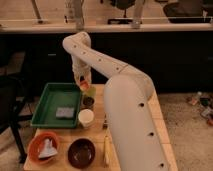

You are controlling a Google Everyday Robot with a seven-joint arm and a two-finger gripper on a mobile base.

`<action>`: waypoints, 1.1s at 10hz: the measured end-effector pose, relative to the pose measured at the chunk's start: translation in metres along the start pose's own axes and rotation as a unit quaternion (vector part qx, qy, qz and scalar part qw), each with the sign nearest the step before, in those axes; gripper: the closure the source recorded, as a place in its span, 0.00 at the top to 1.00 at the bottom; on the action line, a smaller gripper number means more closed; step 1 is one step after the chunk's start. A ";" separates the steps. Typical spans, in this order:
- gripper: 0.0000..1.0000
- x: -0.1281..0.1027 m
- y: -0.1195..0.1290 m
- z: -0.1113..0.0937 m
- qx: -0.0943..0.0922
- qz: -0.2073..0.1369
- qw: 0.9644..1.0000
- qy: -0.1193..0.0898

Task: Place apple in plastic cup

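My gripper [83, 84] hangs from the white arm at the far side of the wooden table, just right of the green tray. It is shut on the apple [84, 86], a small orange-yellow fruit that shows between the fingertips. The plastic cup [92, 92], yellow-green, stands right beside and slightly below the apple, partly hidden by the gripper. The apple is at the cup's left rim, a little above it.
A small dark cup [88, 102] and a white cup [86, 118] stand in front of the plastic cup. A green tray [46, 111] holds a grey sponge. An orange bowl [35, 142], a dark bowl [81, 153] and a long yellowish item [105, 150] lie at the front.
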 end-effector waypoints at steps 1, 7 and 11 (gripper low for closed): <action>0.00 0.001 0.003 0.003 -0.001 0.003 1.000 -0.003; 0.00 0.009 0.023 0.016 0.002 0.019 1.000 -0.008; 0.00 0.019 0.025 0.018 0.003 0.007 1.000 0.007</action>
